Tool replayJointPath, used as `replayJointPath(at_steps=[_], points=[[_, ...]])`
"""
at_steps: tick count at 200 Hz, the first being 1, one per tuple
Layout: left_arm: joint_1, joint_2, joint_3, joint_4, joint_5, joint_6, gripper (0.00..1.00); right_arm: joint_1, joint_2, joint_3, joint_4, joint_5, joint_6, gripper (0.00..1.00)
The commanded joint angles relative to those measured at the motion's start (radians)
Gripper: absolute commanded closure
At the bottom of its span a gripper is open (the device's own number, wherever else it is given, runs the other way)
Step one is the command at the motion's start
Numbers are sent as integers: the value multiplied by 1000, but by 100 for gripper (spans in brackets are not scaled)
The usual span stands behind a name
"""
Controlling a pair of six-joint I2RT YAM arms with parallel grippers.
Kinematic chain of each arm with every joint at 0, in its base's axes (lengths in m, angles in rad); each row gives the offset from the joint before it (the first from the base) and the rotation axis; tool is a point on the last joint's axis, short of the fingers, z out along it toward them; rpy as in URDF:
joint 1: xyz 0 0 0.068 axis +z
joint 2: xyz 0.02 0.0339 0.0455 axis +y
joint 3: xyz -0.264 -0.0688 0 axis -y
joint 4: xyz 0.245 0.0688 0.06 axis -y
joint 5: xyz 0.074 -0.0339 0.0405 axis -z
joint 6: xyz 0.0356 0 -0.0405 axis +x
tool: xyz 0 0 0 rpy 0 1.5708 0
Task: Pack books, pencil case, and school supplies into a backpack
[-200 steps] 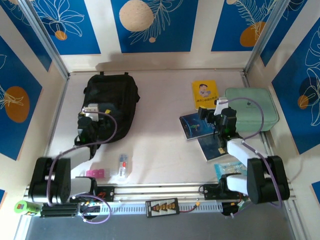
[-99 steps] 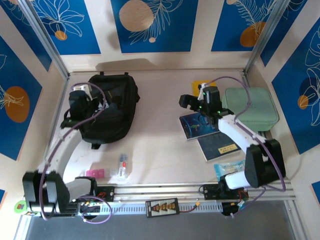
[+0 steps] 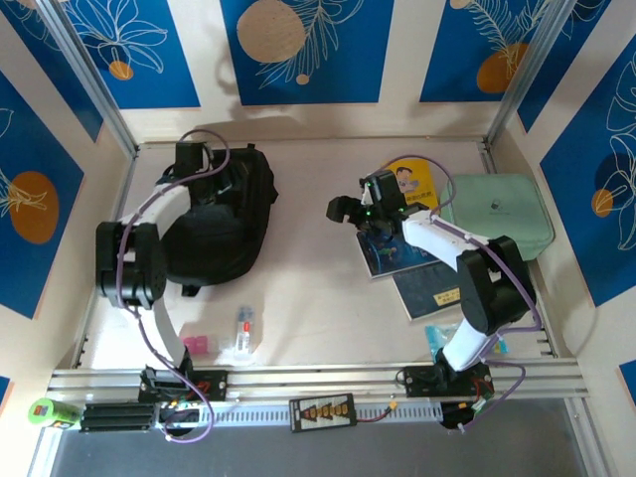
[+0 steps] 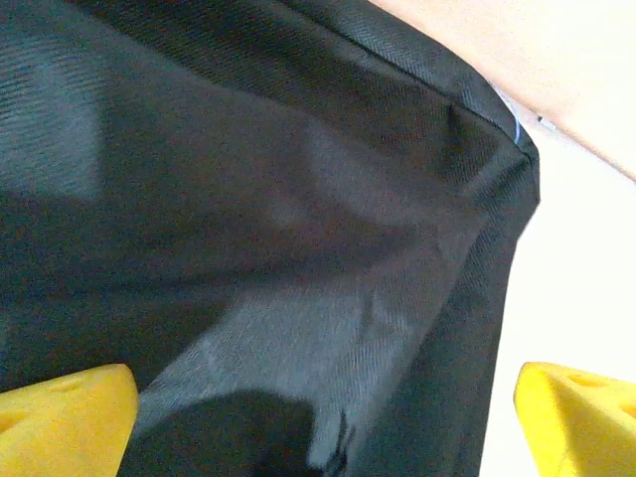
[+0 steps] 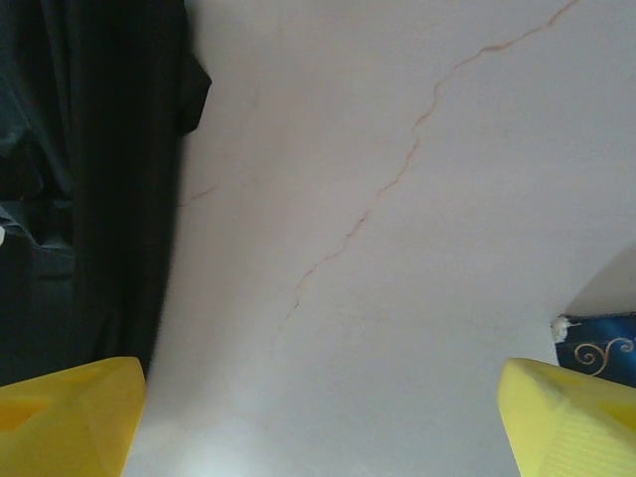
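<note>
The black backpack lies at the back left of the table. My left gripper hovers open over its far top end; in the left wrist view, the backpack's dark fabric lies close under the open gripper. My right gripper is open over bare table, just left of the dark blue book, whose corner shows beside one yellow fingertip. The yellow book lies behind my right arm. A greyish-blue book lies nearer. The mint-green pencil case sits far right.
Small supplies lie near the front rail: a pink eraser, a white tube and a blue packet. Bare tabletop stretches between backpack and books. Walls close in the table on three sides.
My left arm has stretched from the backpack's near left side up to its far top. My right gripper has swung left off the books to the bare table. Both stay open.
</note>
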Motion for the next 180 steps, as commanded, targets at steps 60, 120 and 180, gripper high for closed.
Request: replayJointPath(at_steps=[60,120,180], points=[[-252,269,206,-82,118,-21,8,2,-5,-58,16,-25,96,11],[-363,249,235,38,227,-195,8,14,-51,-136,85,-79,144,14],[-335,27,166,-99,193,-65,7,129,-41,-198,208,-96,213,17]])
